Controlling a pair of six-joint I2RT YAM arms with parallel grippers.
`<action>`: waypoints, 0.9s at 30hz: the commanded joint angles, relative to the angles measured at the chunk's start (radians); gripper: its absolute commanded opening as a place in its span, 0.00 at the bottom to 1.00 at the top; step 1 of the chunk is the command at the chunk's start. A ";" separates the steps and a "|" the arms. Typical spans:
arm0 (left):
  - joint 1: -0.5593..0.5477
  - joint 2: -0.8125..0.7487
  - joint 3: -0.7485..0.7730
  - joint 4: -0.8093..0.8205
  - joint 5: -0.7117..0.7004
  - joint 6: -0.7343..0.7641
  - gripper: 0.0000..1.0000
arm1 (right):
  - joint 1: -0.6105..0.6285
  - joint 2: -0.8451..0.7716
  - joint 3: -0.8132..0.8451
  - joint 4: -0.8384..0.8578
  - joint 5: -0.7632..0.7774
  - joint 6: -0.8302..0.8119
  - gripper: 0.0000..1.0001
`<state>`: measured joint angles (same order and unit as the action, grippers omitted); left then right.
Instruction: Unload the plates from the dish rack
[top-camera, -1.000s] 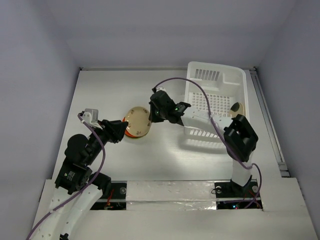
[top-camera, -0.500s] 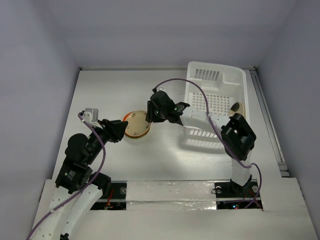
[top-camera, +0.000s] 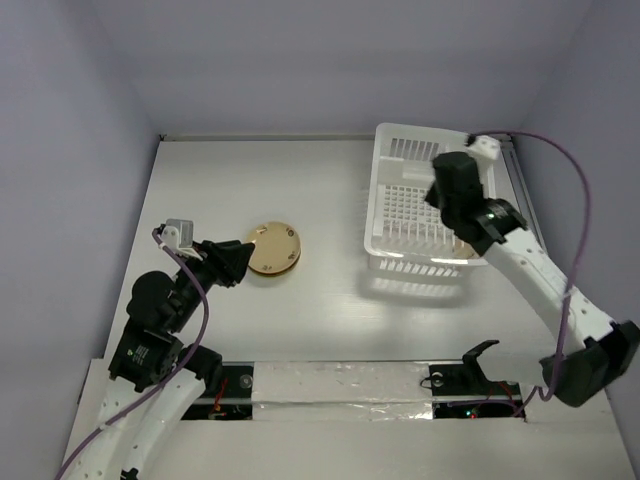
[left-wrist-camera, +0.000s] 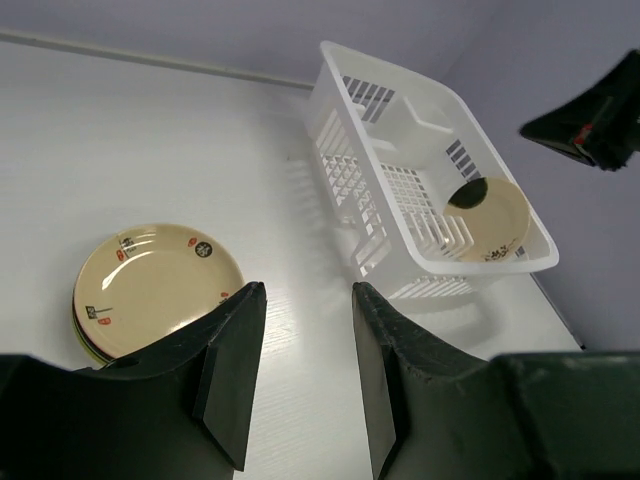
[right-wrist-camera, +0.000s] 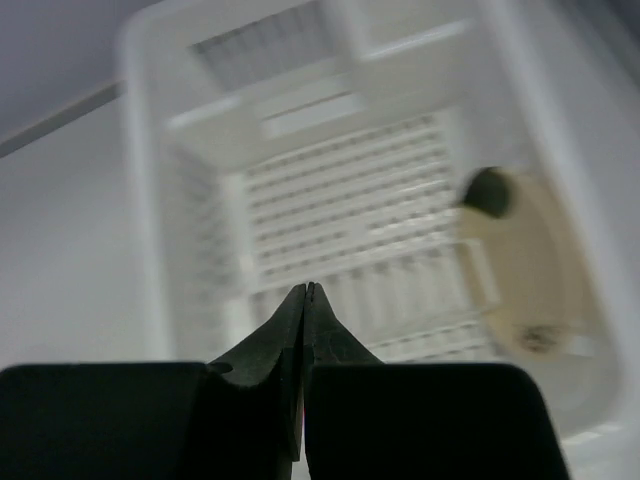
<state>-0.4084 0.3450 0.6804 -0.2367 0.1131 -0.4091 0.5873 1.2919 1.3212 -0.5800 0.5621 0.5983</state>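
A stack of plates (top-camera: 274, 249) lies on the table left of centre, with a tan plate on top (left-wrist-camera: 158, 285). The white dish rack (top-camera: 415, 215) stands at the right. It holds one cream plate with a dark patch (left-wrist-camera: 492, 217), leaning at its right side, also in the right wrist view (right-wrist-camera: 530, 270). My right gripper (top-camera: 447, 190) is shut and empty, hovering above the rack (right-wrist-camera: 200, 230), its tips (right-wrist-camera: 307, 288) over the grid floor. My left gripper (top-camera: 238, 260) is open and empty (left-wrist-camera: 307, 292), just left of the stack. In the top view the racked plate is hidden under the right arm.
White table (top-camera: 330, 320) with walls on three sides. A metal rail (top-camera: 535, 240) runs along the right edge, beside the rack.
My right gripper has left the tan plate on the stack and swung right, from the stack to above the rack. The left arm has barely moved.
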 joint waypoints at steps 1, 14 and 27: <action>0.005 -0.026 0.001 0.034 0.010 -0.004 0.37 | -0.162 -0.083 -0.112 -0.176 0.192 -0.009 0.00; -0.033 -0.052 0.002 0.031 0.000 -0.005 0.37 | -0.409 -0.042 -0.186 -0.185 0.191 -0.175 0.36; -0.043 -0.044 0.002 0.033 0.000 -0.004 0.37 | -0.429 0.101 -0.139 -0.156 0.174 -0.221 0.28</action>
<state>-0.4454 0.3088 0.6804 -0.2371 0.1116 -0.4095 0.1684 1.3930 1.1324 -0.7704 0.7189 0.3962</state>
